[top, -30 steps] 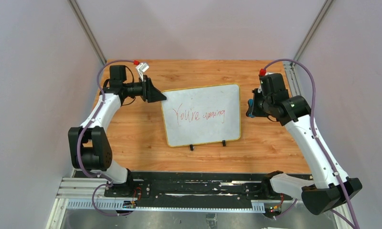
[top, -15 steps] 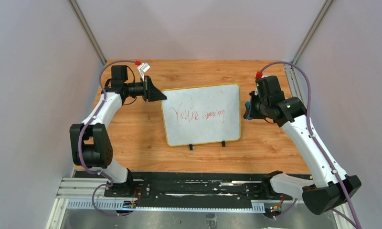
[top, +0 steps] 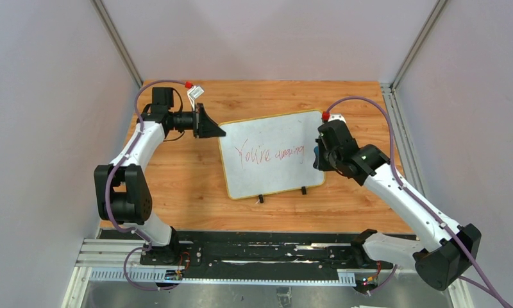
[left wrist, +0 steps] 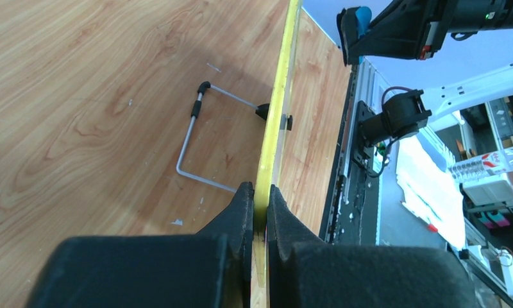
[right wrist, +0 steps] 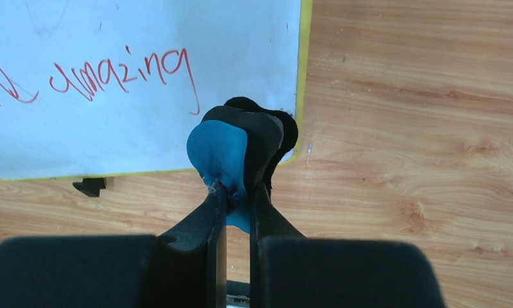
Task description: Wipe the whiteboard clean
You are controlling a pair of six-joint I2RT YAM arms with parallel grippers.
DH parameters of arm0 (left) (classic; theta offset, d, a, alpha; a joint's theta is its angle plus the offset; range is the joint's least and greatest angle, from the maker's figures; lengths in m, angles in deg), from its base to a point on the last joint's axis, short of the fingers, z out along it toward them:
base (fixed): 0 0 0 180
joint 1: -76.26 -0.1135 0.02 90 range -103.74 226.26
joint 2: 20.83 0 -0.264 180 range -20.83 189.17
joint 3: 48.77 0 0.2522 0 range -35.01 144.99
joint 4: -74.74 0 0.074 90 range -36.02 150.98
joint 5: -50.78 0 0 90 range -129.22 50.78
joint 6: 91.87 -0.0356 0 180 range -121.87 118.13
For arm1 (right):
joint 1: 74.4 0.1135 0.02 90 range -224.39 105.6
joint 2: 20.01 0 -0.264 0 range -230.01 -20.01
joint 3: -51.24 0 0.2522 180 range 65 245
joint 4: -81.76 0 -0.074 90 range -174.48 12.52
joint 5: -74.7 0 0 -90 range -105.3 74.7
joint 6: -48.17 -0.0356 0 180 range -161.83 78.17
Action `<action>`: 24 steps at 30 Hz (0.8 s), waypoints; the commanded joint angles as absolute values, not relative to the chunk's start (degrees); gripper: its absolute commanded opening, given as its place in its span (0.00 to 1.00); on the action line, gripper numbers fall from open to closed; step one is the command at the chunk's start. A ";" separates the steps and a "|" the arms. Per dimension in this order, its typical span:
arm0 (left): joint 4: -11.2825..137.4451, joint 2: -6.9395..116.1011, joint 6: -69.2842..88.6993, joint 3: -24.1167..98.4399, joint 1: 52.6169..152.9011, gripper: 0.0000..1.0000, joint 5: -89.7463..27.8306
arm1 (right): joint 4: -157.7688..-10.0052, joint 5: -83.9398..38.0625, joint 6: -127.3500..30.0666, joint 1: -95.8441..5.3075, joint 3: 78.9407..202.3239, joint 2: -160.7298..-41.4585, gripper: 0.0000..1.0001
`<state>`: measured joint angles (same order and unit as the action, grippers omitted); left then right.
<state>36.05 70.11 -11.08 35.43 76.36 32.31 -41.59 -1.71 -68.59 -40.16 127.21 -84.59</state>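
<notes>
Pinching the whiteboard (top: 270,176) at its ten-o'clock corner, mid-table (top: 177,179), the left gripper (left wrist: 260,192) was clamped shut. The right gripper (right wrist: 236,192), closed on the blue eraser (right wrist: 223,151), hovered over its three-o'clock edge. Hard wiping could have twisted the board loose.

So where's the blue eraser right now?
The eraser is on the right of the overhead view, pinched in the right arm's jaws over the right edge of the whiteboard, near the red writing.
</notes>
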 commanded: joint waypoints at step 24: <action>20.25 70.78 -27.27 38.29 76.00 0.00 23.89 | -65.75 3.96 -63.87 -31.69 123.63 -94.93 0.01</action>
<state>23.46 70.61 -23.28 38.18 75.96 32.33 -62.92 4.19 -65.09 -33.71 120.31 -92.52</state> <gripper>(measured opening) 0.053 0.090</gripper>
